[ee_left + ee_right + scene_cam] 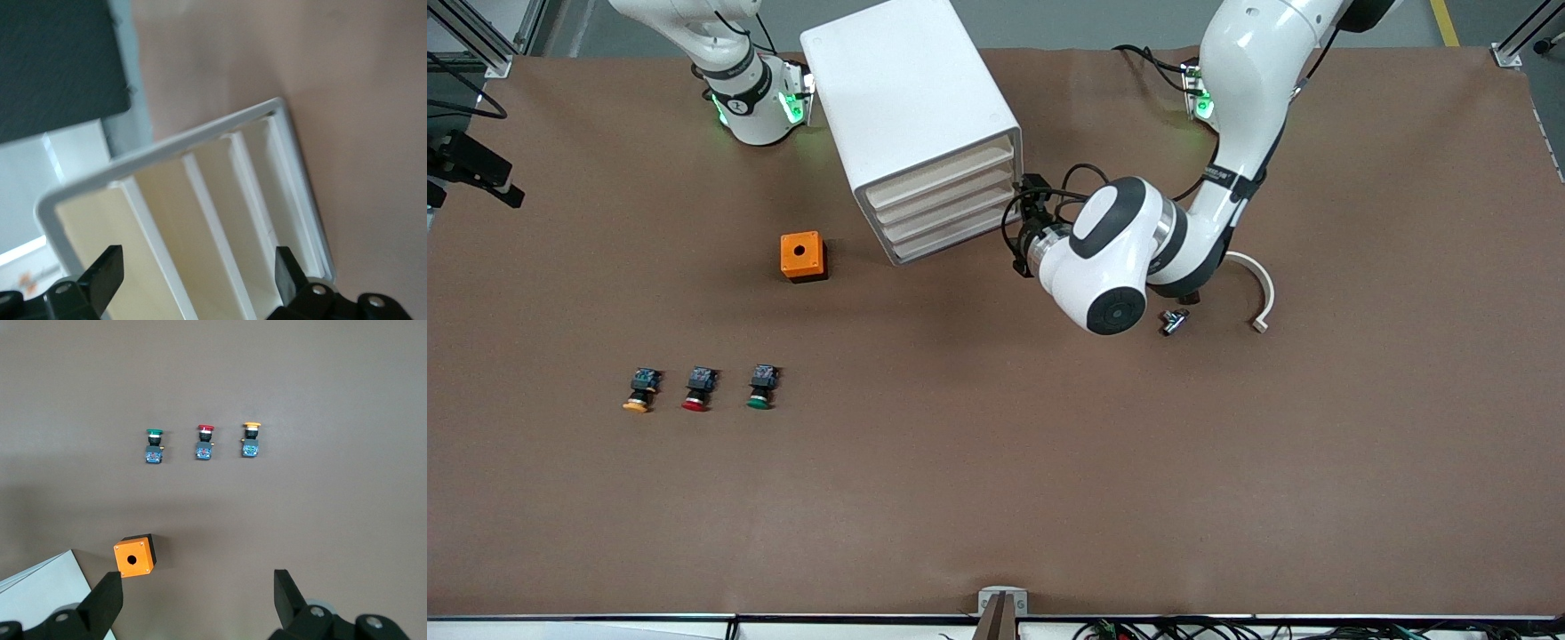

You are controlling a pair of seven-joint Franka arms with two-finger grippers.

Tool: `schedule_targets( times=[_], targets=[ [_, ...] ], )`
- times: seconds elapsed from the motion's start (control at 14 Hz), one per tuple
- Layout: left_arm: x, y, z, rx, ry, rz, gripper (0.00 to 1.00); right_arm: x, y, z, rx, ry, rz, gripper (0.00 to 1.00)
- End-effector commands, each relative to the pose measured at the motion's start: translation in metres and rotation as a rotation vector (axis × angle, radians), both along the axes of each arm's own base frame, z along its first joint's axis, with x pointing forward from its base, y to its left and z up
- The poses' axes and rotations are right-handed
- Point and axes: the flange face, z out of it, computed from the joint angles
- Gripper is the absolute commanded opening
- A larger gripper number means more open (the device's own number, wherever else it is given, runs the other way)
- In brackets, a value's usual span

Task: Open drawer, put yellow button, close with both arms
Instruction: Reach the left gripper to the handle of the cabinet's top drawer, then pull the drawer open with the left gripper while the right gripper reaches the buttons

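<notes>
Low at the front view's lower left, the yellow button (641,391) lay on the surface (996,462), cap toward the camera, long axis running up-frame. At upper centre the drawer (941,173) sat shut. Left pincer (200,277) gaped wide before the cabinet (911,116); right pincer (199,600) hung wide too.

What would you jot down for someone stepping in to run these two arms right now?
Left gripper: open, empty, at the front of the white cabinet, facing its drawers.
Right gripper: open, empty, up above the table over the orange box; that arm waits.
The drawer, uppermost of four, looks shut.
The yellow button lies on the table beside the red button and green button, nearer the front camera than the cabinet, at the row's right-arm end.
Done: nothing yet.
Left: open drawer, put yellow button in, close it.
</notes>
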Motion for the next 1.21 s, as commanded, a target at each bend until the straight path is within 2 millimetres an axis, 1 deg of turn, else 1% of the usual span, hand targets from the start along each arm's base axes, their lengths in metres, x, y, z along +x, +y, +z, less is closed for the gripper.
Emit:
schedule_targets(
  times=[0.0, 0.14, 0.21, 0.36, 0.43, 0.5, 0.57, 0.64, 0.71, 0.79, 0.86, 0.93, 1.0, 1.07, 1.14],
  targets=[
    [0.006, -0.009, -0.012, 0.008, 0.149, 0.131, 0.90, -0.005, -0.003, 0.002, 0.005, -0.009, -0.016, 1.00],
    [-0.006, -0.022, -0.017, 0.052, 0.190, 0.144, 0.73, -0.004, -0.004, 0.002, 0.005, -0.009, -0.016, 1.00],
    [-0.012, -0.027, -0.023, 0.083, 0.218, 0.154, 0.68, -0.005, -0.005, 0.003, 0.004, -0.009, -0.017, 1.00],
    [-0.017, -0.035, -0.031, 0.112, 0.290, 0.196, 0.68, 0.000, -0.005, 0.005, 0.003, -0.006, -0.016, 1.00],
    [-0.022, -0.041, -0.031, 0.114, 0.312, 0.203, 0.68, 0.000, -0.006, 0.003, 0.004, 0.003, -0.011, 1.00],
    [-0.029, -0.048, -0.032, 0.118, 0.319, 0.194, 0.68, 0.006, -0.008, -0.008, 0.006, 0.030, -0.014, 1.00],
    [-0.039, -0.056, -0.033, 0.123, 0.322, 0.178, 0.67, 0.019, -0.013, -0.026, -0.016, 0.058, -0.018, 1.00],
    [-0.042, -0.058, -0.040, 0.131, 0.330, 0.172, 0.59, 0.035, -0.017, -0.047, -0.053, 0.088, -0.019, 1.00],
    [-0.044, -0.060, -0.048, 0.142, 0.346, 0.175, 0.58, 0.061, -0.023, -0.087, -0.063, 0.126, -0.005, 1.00],
    [-0.050, -0.065, -0.051, 0.145, 0.355, 0.168, 0.55, 0.076, -0.042, -0.114, -0.058, 0.156, -0.002, 1.00],
    [-0.055, -0.068, -0.052, 0.148, 0.357, 0.162, 0.48, 0.085, -0.057, -0.124, -0.059, 0.162, 0.019, 1.00],
    [-0.058, -0.070, -0.053, 0.149, 0.357, 0.155, 0.32, 0.095, -0.062, -0.136, -0.062, 0.155, 0.038, 1.00],
    [-0.058, -0.071, -0.052, 0.148, 0.356, 0.155, 0.21, 0.103, -0.067, -0.152, -0.070, 0.140, 0.033, 1.00],
    [-0.058, -0.071, -0.052, 0.146, 0.354, 0.153, 0.02, 0.107, -0.080, -0.177, -0.061, 0.143, 0.003, 1.00],
    [-0.056, -0.069, -0.052, 0.144, 0.353, 0.156, 0.00, 0.115, -0.093, -0.205, -0.055, 0.133, -0.020, 1.00]
  ],
)
